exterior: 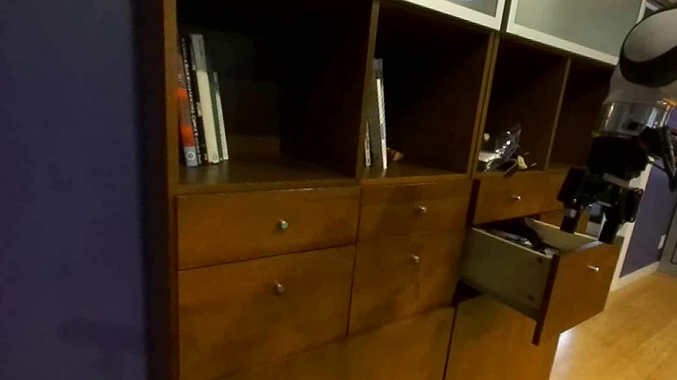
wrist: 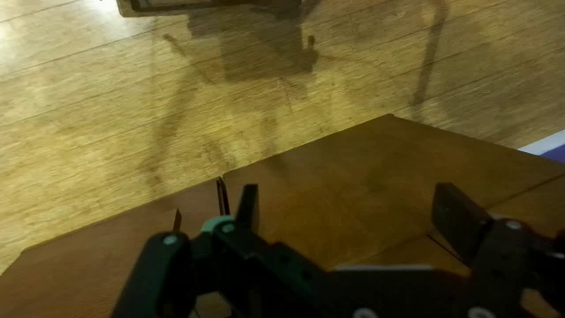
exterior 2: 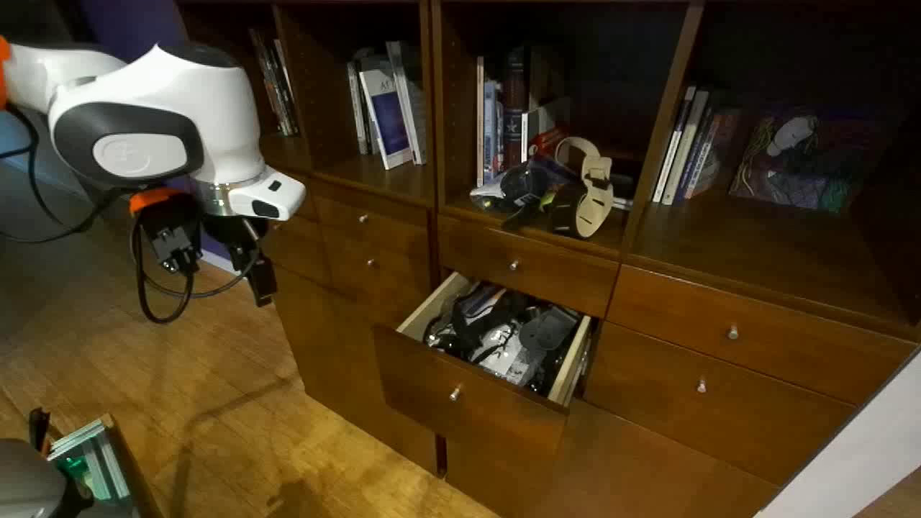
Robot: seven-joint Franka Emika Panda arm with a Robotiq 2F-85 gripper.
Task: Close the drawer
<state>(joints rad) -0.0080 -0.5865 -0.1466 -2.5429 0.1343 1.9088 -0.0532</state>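
One wide wooden drawer (exterior 2: pixel 504 424) with a small metal knob (exterior 2: pixel 455 393), pulled well out of the brown cabinet (exterior 2: pixel 352 360), directly beneath a shallower closed drawer (exterior 2: pixel 554 277), with a jumble of dark items (exterior 2: pixel 545 329) inside. In the wrist view, black end effector (wrist: pixel 347 190) with fingers (wrist: pixel 454 216) spread wide, floorboards (wrist: pixel 110 128) and cabinet beyond. In an exterior view, off to one side of the wide wooden drawer and apart from it.

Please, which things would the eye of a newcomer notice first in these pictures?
Probably the drawer, pulled well out of the wooden cabinet and crammed with mostly dark items. Next, the white-and-black robot arm at the left of an exterior view, its jaws hanging open. Then a beige strap in the open compartment above that drawer.
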